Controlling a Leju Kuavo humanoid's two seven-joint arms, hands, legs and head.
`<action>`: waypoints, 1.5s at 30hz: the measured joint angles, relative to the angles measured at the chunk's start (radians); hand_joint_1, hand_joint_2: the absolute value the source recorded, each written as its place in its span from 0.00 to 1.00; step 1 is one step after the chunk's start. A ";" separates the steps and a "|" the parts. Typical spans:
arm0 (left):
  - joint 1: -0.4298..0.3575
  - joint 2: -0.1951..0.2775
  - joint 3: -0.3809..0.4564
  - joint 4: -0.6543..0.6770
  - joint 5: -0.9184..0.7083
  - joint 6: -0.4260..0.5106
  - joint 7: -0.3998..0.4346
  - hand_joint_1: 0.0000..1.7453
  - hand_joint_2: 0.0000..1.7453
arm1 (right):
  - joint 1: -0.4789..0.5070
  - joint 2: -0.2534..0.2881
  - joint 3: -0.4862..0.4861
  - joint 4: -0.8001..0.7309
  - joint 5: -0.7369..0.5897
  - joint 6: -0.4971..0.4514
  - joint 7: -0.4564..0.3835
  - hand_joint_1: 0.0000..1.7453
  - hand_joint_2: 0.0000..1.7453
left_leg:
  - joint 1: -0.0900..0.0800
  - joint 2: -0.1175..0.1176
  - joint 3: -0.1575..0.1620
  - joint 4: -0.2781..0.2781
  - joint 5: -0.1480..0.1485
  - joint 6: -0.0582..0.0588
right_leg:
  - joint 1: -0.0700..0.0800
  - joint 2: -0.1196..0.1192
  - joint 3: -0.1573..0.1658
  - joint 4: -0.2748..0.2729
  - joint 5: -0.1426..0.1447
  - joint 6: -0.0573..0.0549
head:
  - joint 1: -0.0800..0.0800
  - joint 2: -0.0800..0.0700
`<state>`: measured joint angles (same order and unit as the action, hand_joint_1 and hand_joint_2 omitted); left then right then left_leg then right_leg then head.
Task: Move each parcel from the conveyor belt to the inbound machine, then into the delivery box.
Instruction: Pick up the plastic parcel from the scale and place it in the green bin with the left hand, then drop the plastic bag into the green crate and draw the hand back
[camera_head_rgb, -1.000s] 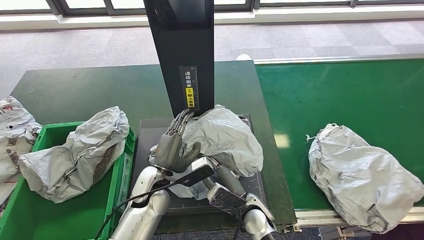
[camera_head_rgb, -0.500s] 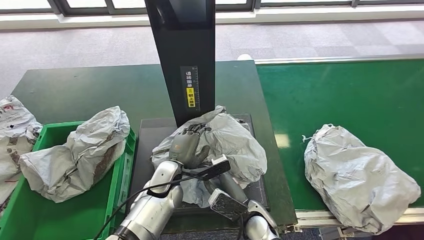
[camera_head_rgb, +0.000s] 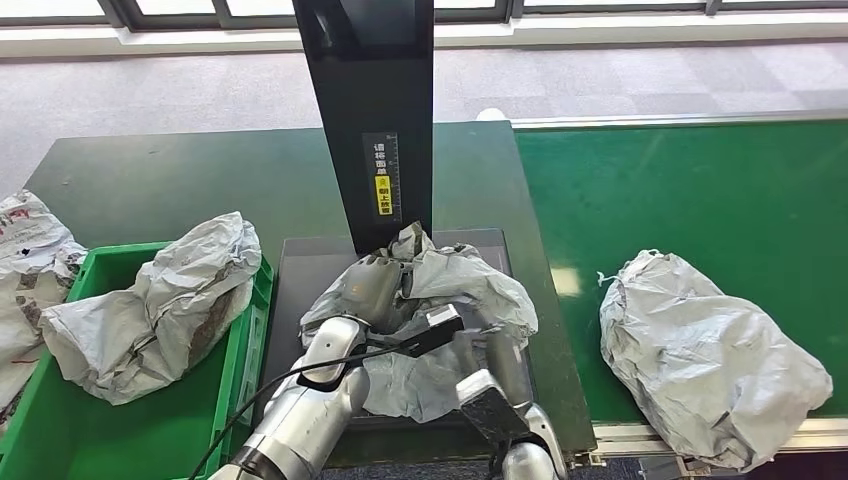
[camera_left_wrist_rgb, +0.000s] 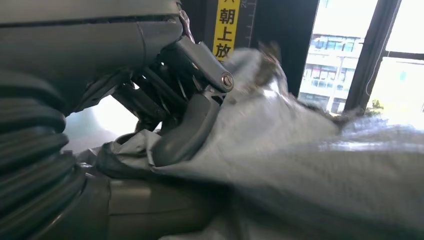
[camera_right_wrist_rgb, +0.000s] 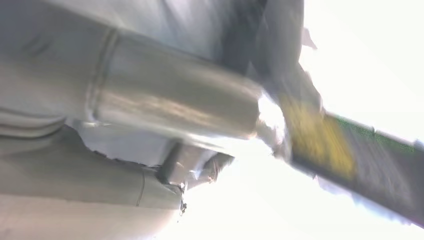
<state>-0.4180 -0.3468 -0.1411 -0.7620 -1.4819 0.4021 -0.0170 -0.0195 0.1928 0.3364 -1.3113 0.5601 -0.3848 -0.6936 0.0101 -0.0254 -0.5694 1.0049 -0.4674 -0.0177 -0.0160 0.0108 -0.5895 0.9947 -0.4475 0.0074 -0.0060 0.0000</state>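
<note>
Parcel (camera_head_rgb: 455, 290), grey crumpled poly bag, sits on the dark platform of the inbound machine (camera_head_rgb: 300, 262), at the foot of the machine's black upright post (camera_head_rgb: 375, 110), just below the post's yellow label. Bag is bunched up, top corner peaked against the post.

Left hand (camera_head_rgb: 372, 288) is on the parcel's left side, fingers (camera_left_wrist_rgb: 187, 127) curled into the plastic and gripping a fold; left wrist view shows the thumb pressed flat along the bag with film gathered under it.

Right hand (camera_head_rgb: 503, 352) lies at the parcel's right side, forearm running up from below. Its fingers are hidden by the bag in the head view, and the right wrist view is too blurred: cannot tell whether they are spread or clamped.

Second parcel (camera_head_rgb: 705, 355), same grey wrap, lies on the green conveyor belt (camera_head_rgb: 700, 190), near its front edge, well apart from the machine.

Third parcel (camera_head_rgb: 160, 300) rests in the green delivery box (camera_head_rgb: 60, 430), draped over the box's right rim. Further wrapped parcel (camera_head_rgb: 25, 260) at far left, touching the box's outer edge.

Machine and box stand on a dark green table (camera_head_rgb: 200, 175). Grey floor beyond.
</note>
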 joint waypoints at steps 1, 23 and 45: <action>0.008 0.001 0.006 -0.001 -0.005 0.011 0.001 1.00 1.00 | 0.010 0.002 -0.003 -0.085 0.015 -0.128 -0.004 0.00 0.00 | 0.000 0.001 0.000 0.000 0.000 0.000 | 0.000 0.001 -0.001 0.000 0.000 0.000 | 0.000 0.000; 0.060 0.007 0.091 -0.125 0.025 0.285 0.004 1.00 1.00 | 0.108 0.080 -0.304 -0.935 -0.008 -0.316 -0.006 0.00 0.00 | -0.001 0.003 0.001 0.000 -0.001 0.000 | -0.001 0.004 0.000 0.000 0.000 0.000 | 0.000 0.000; 0.227 0.043 0.192 -1.164 0.248 0.298 -0.182 1.00 1.00 | 0.115 0.087 -0.409 -0.995 -0.056 -0.310 0.004 0.00 0.00 | 0.000 0.003 0.000 0.000 -0.001 0.000 | 0.000 0.003 0.001 0.000 -0.002 0.000 | 0.000 0.000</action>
<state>-0.1905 -0.3042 0.0506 -1.9255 -1.2335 0.7004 -0.1994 0.0956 0.2800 -0.0725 -2.3059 0.5043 -0.6950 -0.6893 0.0099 -0.0226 -0.5692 1.0045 -0.4683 -0.0175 -0.0161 0.0141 -0.5888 0.9951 -0.4491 0.0077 -0.0061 0.0000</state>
